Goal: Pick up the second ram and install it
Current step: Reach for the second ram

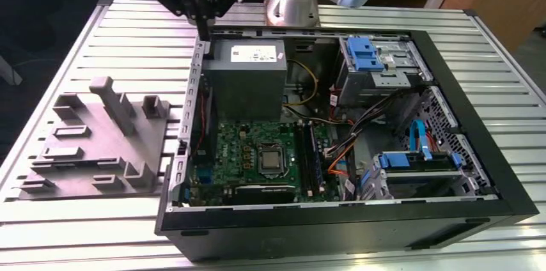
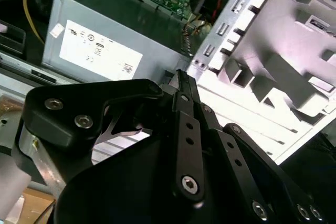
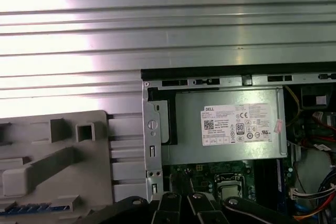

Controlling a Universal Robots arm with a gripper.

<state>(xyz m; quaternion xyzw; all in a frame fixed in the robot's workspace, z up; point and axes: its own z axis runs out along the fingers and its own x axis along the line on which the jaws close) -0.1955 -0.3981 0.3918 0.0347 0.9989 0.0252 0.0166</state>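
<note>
My pincer (image 1: 204, 25), upper left of the exterior view, is narrow & holds nothing. Second ram (image 3: 35, 208) is prob. light, stiff, fragile; grip by long edges.

The table (image 1: 68, 47) is ribbed bare metal with a brushed, reflective sheen. The fixture block (image 1: 94, 149) at the exterior view's left is matt grey plastic. The power-supply box (image 1: 245, 76) is dull grey sheet metal with a white paper label (image 1: 247, 55), the computer case (image 1: 341, 223) has matt black outer panels and bare-metal inner walls, and the gripper (image 2: 181, 77) is matt black with bright metal screw heads.
</note>
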